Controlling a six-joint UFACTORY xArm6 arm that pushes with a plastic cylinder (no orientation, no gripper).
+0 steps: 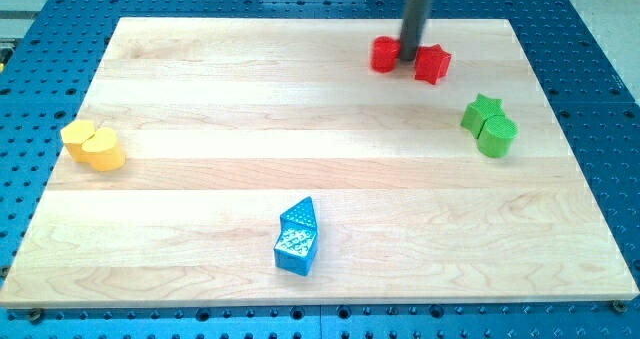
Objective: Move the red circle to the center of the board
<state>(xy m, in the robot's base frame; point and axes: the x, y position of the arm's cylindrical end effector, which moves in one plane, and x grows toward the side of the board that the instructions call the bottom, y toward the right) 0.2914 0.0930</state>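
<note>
Blocks lie in pairs on the pale wooden board (300, 129), which rests on a blue perforated table (590, 39). Near the view's top, right of the middle, the dark straight rod comes down and my tip (408, 58) stands between the red round block (385, 54) and the red star-like block (433, 64), close to both; I cannot tell if it touches them. The arm carries no gripper, only this rod. At the view's right the green star block (483, 112) touches the green round block (497, 136). Two yellow blocks (92, 144) sit together at the view's left. Two blue blocks (297, 237) sit at the view's bottom, near the middle.
</note>
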